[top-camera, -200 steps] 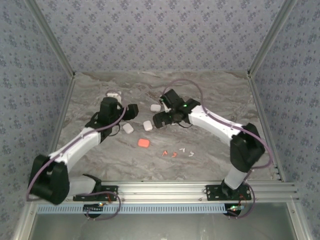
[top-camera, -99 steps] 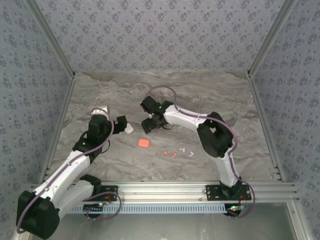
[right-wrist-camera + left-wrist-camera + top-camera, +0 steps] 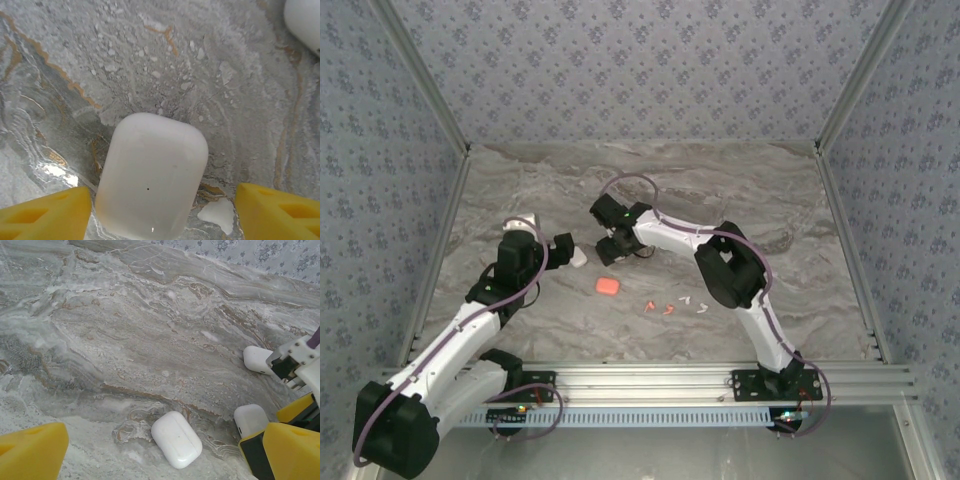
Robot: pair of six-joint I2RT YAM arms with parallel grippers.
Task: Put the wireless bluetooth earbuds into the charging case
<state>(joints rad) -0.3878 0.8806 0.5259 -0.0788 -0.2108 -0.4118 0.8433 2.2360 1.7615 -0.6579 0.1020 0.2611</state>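
Straddling a rounded white plastic charging case (image 3: 150,175), the right gripper (image 3: 162,212) is part-open — the left gripper (image 3: 160,457) gapes wide, high above the table; neither grips. Tiny white and orange-red stemmed earbuds (image 3: 667,309) lie loose on the marble table (image 3: 770,210).

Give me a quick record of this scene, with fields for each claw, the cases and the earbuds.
left claw: open, high above the table, empty
right claw: open, fingers either side of a white case
orange case: on the table, nearer the arm bases than both claws
earbuds: loose on the table, right of the orange case
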